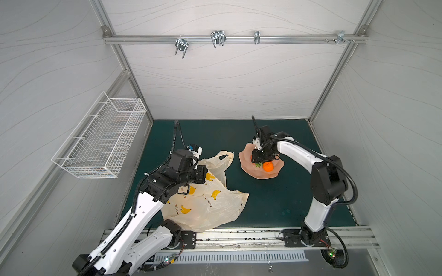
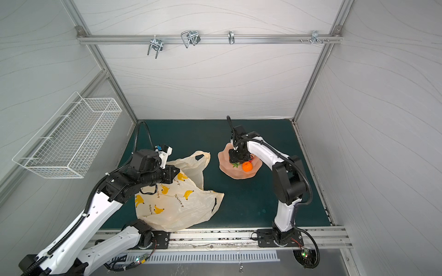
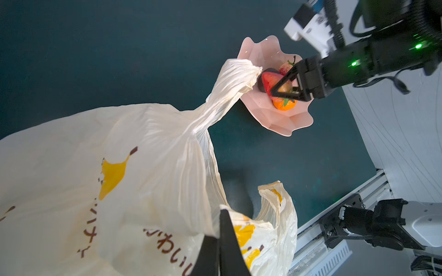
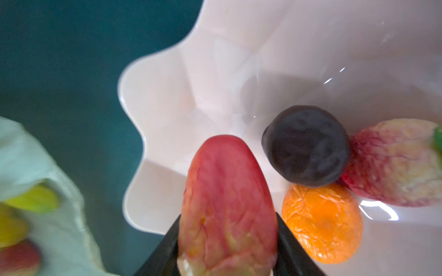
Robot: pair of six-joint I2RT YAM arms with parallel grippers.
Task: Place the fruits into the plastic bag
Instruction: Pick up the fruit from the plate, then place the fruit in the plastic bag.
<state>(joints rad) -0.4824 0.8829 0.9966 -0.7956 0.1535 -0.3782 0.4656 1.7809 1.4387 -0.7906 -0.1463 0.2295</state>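
Red strawberry point(image 4: 224, 181) pinched betw. R gripper point(image 4: 228, 222) jaws, at pink dish point(image 4: 167, 95). I judge this the pick step. L gripper point(image 3: 218, 229) is clamped on plastic bag point(image 1: 205, 205) rim, bag near dish. Next: lift clear, carry to bag mouth, release inside.

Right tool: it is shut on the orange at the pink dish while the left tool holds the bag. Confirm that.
Wrong fruit. The right tool is shut on the red strawberry, not the orange, which lies free in the pink dish; the right wrist view shows it. The left tool does hold the bag.
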